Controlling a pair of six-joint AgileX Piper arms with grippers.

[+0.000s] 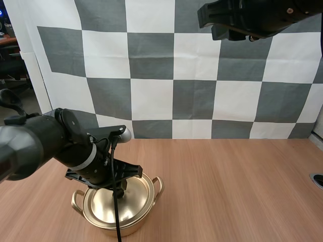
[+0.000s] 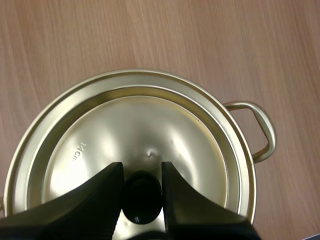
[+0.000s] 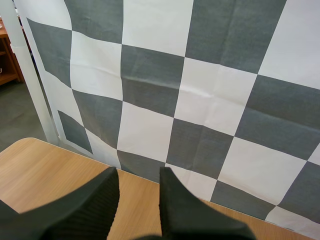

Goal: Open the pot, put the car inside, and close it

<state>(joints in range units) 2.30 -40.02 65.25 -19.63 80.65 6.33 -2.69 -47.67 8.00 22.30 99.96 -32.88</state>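
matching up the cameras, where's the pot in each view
high view: pot at the front left of the table, under the left gripper.
left wrist view: pot right below the left gripper, whose tips are open around the lid knob.
right wrist view: right gripper open, facing the table's back edge.
shared landmark: the wood-grain table.

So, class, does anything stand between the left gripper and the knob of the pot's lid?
Nothing visible does: the left gripper has its fingers open around the black knob of the lid, which sits on the pot.
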